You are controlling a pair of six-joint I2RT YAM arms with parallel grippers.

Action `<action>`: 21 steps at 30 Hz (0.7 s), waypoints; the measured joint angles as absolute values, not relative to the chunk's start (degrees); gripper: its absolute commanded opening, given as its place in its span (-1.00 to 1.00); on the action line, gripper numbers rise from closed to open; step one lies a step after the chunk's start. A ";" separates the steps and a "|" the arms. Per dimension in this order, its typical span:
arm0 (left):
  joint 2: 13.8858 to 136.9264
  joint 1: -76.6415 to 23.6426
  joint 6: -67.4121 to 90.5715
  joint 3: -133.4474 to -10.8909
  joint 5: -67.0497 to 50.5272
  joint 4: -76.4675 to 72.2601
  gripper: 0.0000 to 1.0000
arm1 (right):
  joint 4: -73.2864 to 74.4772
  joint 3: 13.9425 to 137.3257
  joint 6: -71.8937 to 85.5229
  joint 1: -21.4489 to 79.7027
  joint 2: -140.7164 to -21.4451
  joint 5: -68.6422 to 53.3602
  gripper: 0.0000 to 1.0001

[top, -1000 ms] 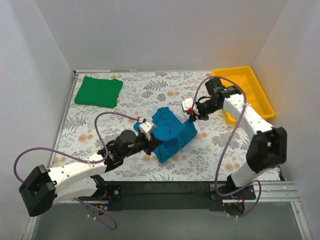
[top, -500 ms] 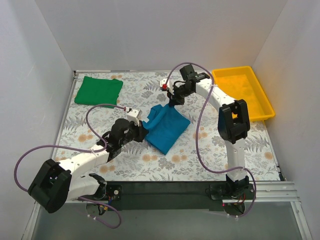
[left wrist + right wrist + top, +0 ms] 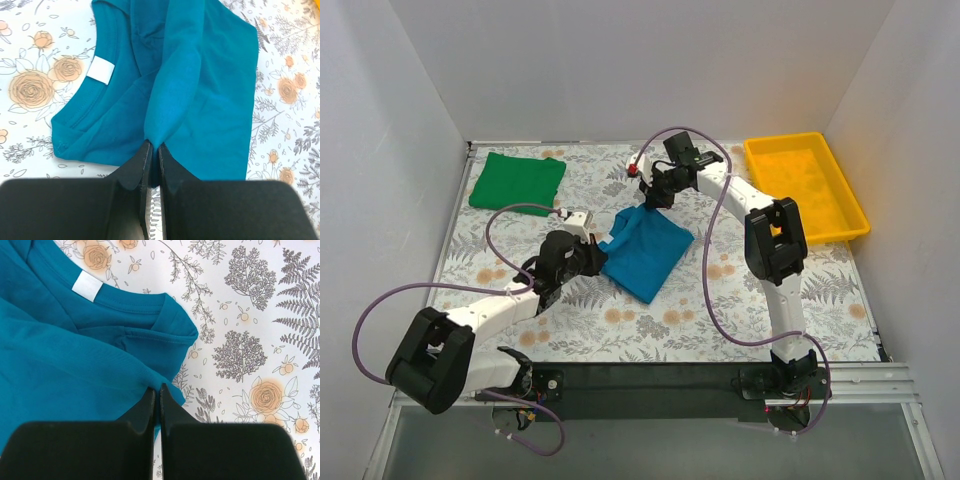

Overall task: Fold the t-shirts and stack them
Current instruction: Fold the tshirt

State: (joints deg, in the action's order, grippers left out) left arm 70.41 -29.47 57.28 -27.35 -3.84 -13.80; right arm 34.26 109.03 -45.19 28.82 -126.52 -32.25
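The teal-blue t-shirt (image 3: 648,252) lies partly folded in the middle of the table, its collar and white label (image 3: 100,69) showing in the left wrist view. My left gripper (image 3: 604,244) is shut on a raised fold (image 3: 172,90) of the shirt at its left edge. My right gripper (image 3: 647,200) is shut on the shirt's far corner (image 3: 165,382), close to the collar (image 3: 130,307). The bright green t-shirt (image 3: 517,182) lies folded at the far left corner, away from both grippers.
A yellow plastic tray (image 3: 807,180) sits at the far right. White walls enclose the flower-patterned table (image 3: 720,310) on three sides. The right arm's elbow (image 3: 775,235) stands to the right of the teal shirt, with cables looping over the table.
Both grippers have carried the teal shirt to the left and farther back. The right arm swung from near the tray toward the table's far middle. The shirt lies flatter now.
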 measured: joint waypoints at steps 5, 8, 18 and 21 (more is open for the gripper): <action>70.85 -28.23 58.33 -27.40 -3.55 -14.28 -1.00 | 32.18 110.00 -42.54 29.39 -128.18 -31.27 -0.97; 70.85 -27.94 59.02 -27.40 -3.16 -14.66 -1.00 | 31.03 111.04 -40.95 29.74 -129.43 -30.76 -0.97; 76.82 -22.57 71.37 -32.14 11.18 -6.04 0.48 | 20.18 113.10 -23.14 33.63 -132.92 -17.39 0.61; 78.19 -18.48 74.89 -35.64 15.55 -1.45 0.51 | 16.80 112.20 -18.92 34.41 -131.83 -14.22 0.64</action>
State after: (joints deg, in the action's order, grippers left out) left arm 78.19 -18.48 74.89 -35.64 15.55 -1.45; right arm 16.80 112.20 -18.92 34.41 -131.83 -14.22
